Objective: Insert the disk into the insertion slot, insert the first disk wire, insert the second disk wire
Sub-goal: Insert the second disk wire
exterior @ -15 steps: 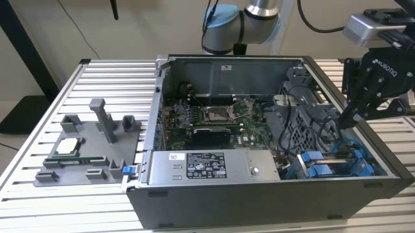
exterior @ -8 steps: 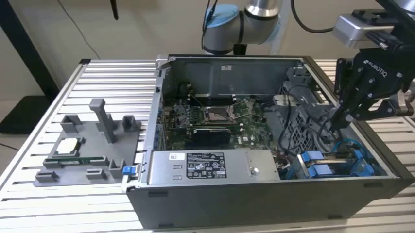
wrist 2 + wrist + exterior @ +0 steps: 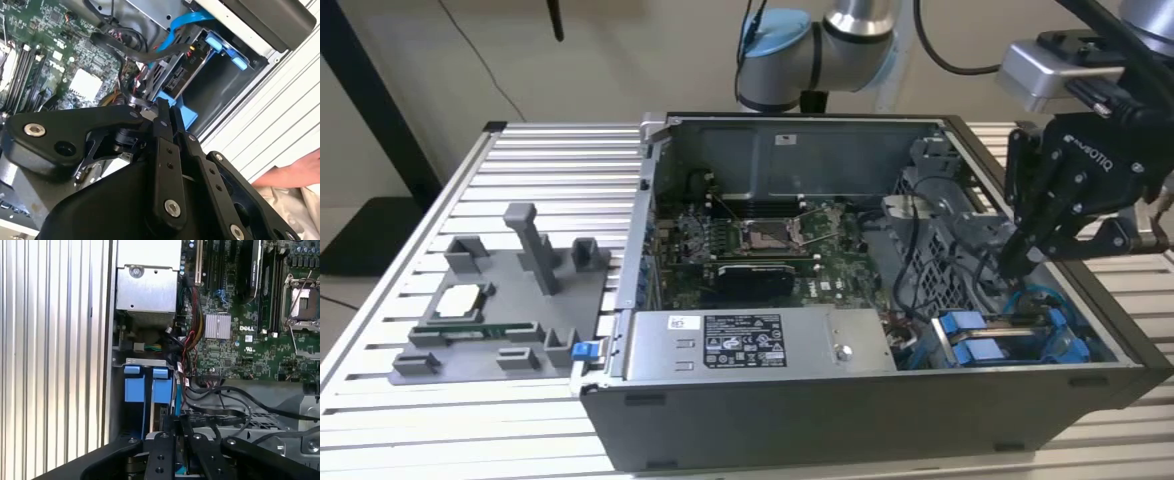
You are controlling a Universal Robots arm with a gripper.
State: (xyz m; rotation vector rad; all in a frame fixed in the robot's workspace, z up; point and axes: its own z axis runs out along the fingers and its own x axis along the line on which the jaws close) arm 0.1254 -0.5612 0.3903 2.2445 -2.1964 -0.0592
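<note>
Nearest to us in both wrist views, our gripper (image 3: 165, 107) has its fingers drawn together; whether a wire's plug is pinched between the tips we cannot tell. In the exterior view the gripper (image 3: 1017, 262) hangs over the case's corner at that view's right, tips pointing down into it.

Just past the tips sits the disk (image 3: 177, 82) in its blue frame, lying in the slot (image 3: 145, 361), the grey cage at the case (image 3: 854, 410) wall. The disk lies directly below and slightly ahead of the tips. We judge its long axis to run along the slot, from the blue tabs toward the connector edge that faces us. A blue cable (image 3: 187, 22) and dark wires (image 3: 125, 47) cross there.

Farther off lie the board (image 3: 250, 340) and the power box (image 3: 761, 345).
</note>
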